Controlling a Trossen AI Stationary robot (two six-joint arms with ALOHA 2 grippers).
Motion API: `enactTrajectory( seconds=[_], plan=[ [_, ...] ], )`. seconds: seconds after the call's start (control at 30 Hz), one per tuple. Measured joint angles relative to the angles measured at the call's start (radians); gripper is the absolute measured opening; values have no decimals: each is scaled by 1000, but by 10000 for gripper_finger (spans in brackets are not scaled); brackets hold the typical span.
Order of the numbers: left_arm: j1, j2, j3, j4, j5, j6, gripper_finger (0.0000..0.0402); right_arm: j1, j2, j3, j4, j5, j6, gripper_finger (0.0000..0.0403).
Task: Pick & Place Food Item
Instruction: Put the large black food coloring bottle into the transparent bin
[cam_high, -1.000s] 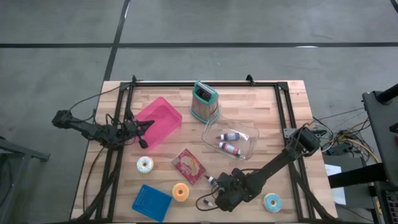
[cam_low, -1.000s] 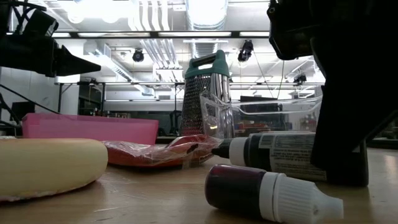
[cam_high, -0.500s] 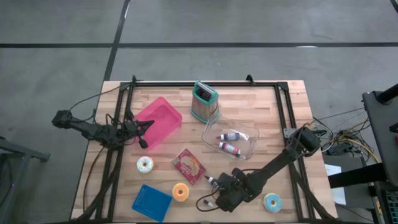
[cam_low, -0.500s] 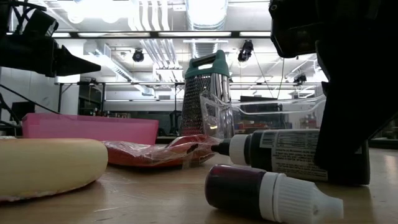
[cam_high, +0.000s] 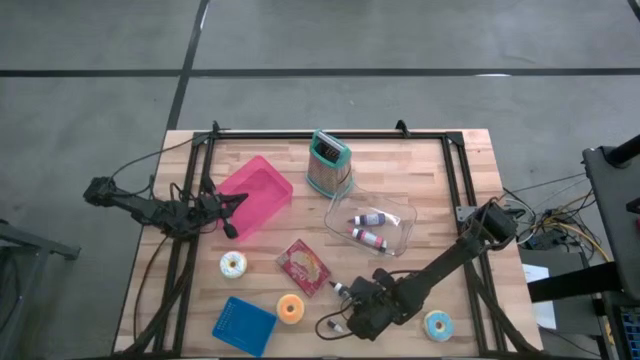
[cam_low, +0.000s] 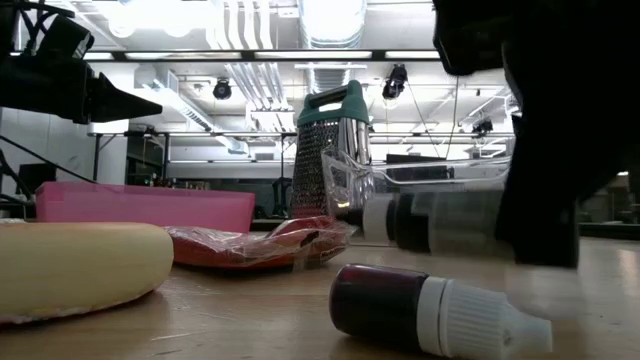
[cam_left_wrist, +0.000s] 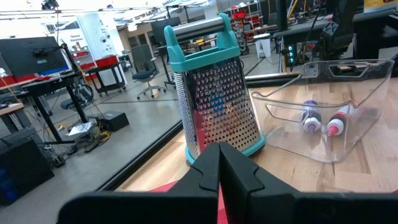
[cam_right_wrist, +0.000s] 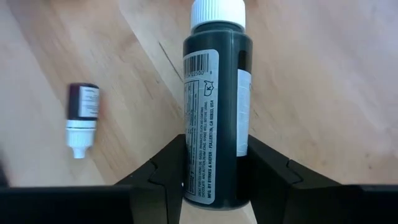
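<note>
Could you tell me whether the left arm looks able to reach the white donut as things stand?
Probably yes: the left gripper is shut and carries nothing, and the white donut lies unobstructed just below the pink bin in the high view.

In the high view, the grater stands at upper centre of the table, the tub to its left. The clear container lies right of centre, two small bottles inside. Below it the right gripper holds a bottle, a smaller bottle beside it. The left gripper sits at the tub's lower edge.
</note>
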Motion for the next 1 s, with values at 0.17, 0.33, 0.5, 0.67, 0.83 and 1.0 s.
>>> enactTrajectory(
  seconds=[0.17,0.33,0.5,0.67,0.83,1.0],
  plan=[
    [0,0,0,0,0,0,5,4,-22,2,-17,83,-6,129],
    [0,0,0,0,0,0,5,16,-69,3,-50,168,-5,130],
    [0,0,0,0,0,0,5,24,-137,4,-84,235,-16,130],
    [0,0,0,0,0,0,5,9,-224,4,-172,262,-32,130],
    [0,0,0,0,0,0,5,-15,-307,4,-257,322,-36,130],
    [0,0,0,0,0,0,5,-56,-387,4,-346,341,-61,130]
  ],
)
